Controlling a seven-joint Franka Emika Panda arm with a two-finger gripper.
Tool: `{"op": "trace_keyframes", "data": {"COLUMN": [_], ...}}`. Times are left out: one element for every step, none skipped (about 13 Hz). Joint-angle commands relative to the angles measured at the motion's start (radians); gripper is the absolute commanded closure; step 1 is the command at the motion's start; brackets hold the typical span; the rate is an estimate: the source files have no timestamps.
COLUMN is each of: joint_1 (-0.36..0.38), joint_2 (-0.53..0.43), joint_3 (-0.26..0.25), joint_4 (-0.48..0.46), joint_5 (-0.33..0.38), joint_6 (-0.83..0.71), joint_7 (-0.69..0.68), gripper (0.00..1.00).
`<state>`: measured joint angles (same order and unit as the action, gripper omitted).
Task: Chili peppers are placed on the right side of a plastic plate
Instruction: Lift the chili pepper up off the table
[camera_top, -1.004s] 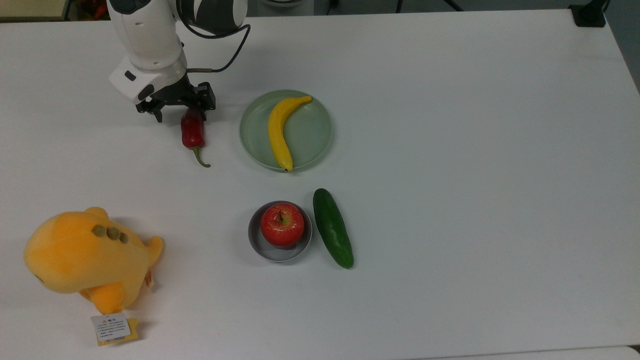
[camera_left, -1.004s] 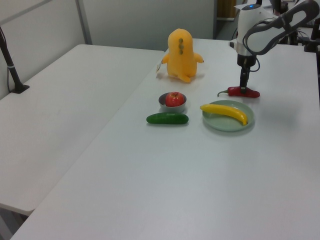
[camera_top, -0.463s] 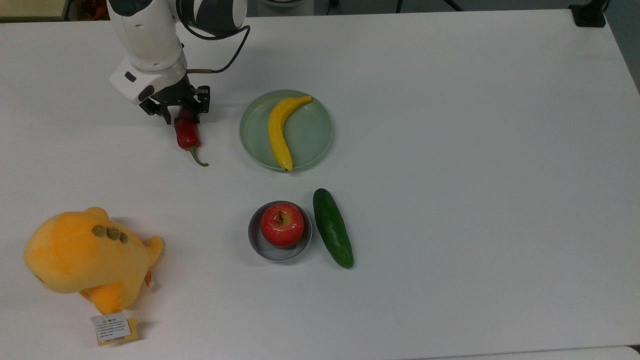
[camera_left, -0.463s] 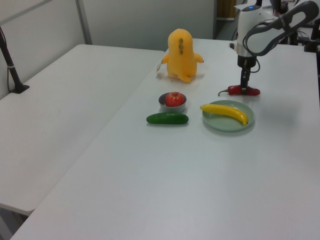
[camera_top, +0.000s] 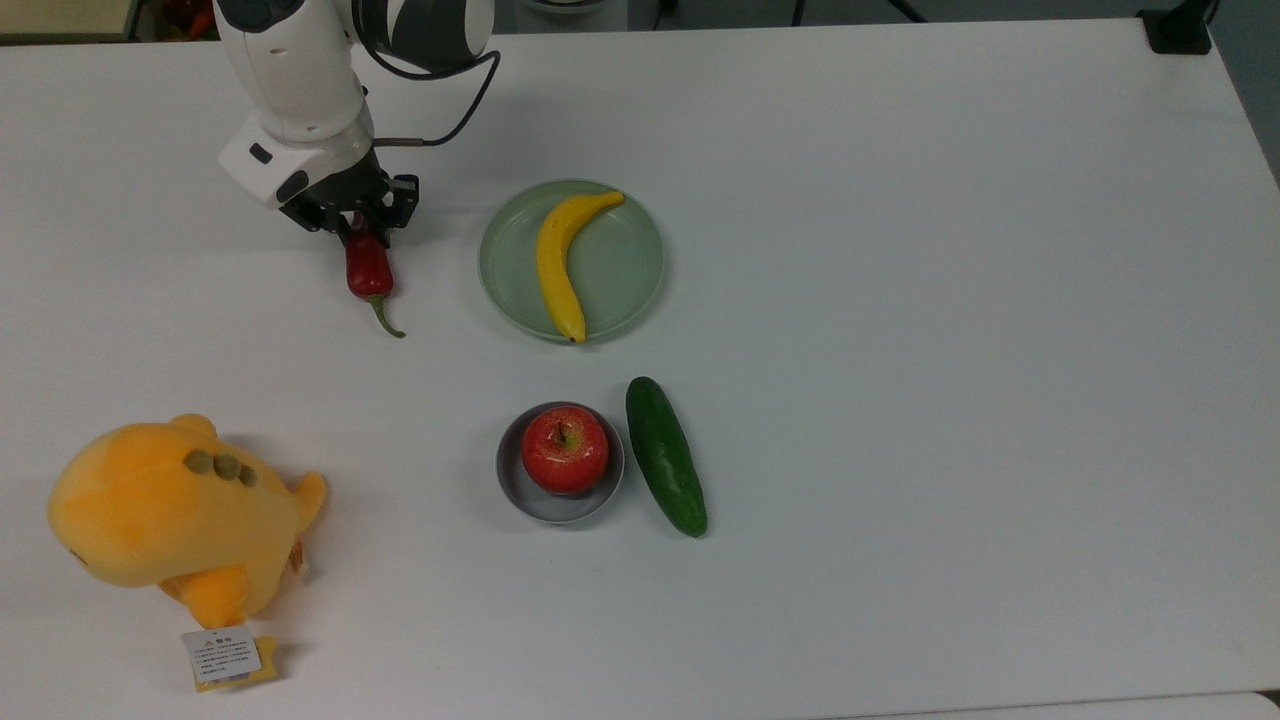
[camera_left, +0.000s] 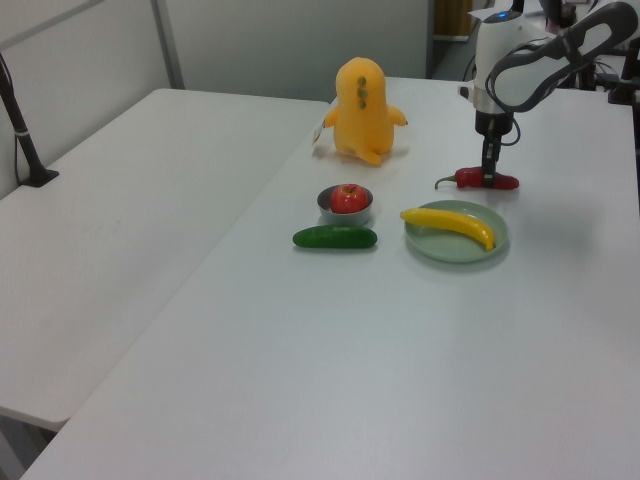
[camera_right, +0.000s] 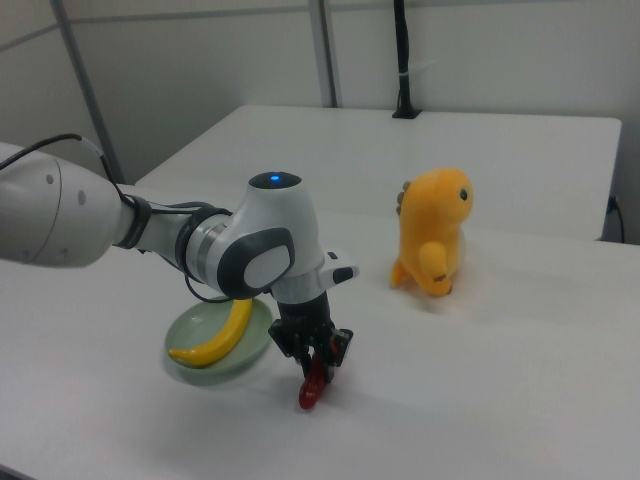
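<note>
The dark red chili pepper sits to the top view's left of the pale green plastic plate, about a hand's width from its rim, green stem pointing toward the top view's bottom. My gripper points down over the chili's middle, its fingers closed in on it. In the left view the chili sits just behind the plate, under the gripper. In the right view the chili lies below the gripper, beside the plate. A yellow banana lies across the plate.
A red apple sits in a small grey bowl, with a dark green cucumber touching it on the top view's right. An orange plush toy lies at the top view's lower left. The table's right half in the top view is bare.
The gripper's fingers have closed in around the chili's middle. The chili has shifted a little to the top view's left and turned slightly.
</note>
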<state>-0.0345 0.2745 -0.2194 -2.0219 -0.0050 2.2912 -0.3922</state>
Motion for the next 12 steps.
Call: {"op": "trace_keyframes", "data": {"joint_1": [-0.011,-0.011,-0.015,-0.016,-0.016,-0.016,-0.016,-0.019,-0.018,-0.015,-0.008,-0.005], "joint_2": [-0.026,-0.029,-0.035,-0.041,-0.044,-0.046,-0.054,-0.069,-0.089,-0.095,-0.106,-0.112], "joint_3": [-0.006,-0.008,-0.014,-0.026,-0.038,-0.05,-0.061,-0.064,-0.067,-0.067,-0.066,-0.064], "joint_4": [-0.017,-0.015,-0.014,-0.014,-0.012,0.006,0.015,0.017,0.023,0.026,0.037,0.043], "joint_5": [-0.012,-0.01,-0.012,-0.012,-0.012,-0.01,-0.01,-0.009,0.002,0.005,0.007,0.019], "joint_6": [0.021,0.021,0.018,0.016,0.016,0.01,0.008,0.008,-0.01,-0.036,-0.061,-0.077], "joint_7": [-0.016,-0.016,-0.023,-0.028,-0.031,-0.031,-0.027,-0.025,-0.022,-0.022,-0.02,-0.017], "gripper": [1.0,1.0,1.0,1.0,1.0,1.0,1.0,1.0,1.0,1.0,1.0,1.0]}}
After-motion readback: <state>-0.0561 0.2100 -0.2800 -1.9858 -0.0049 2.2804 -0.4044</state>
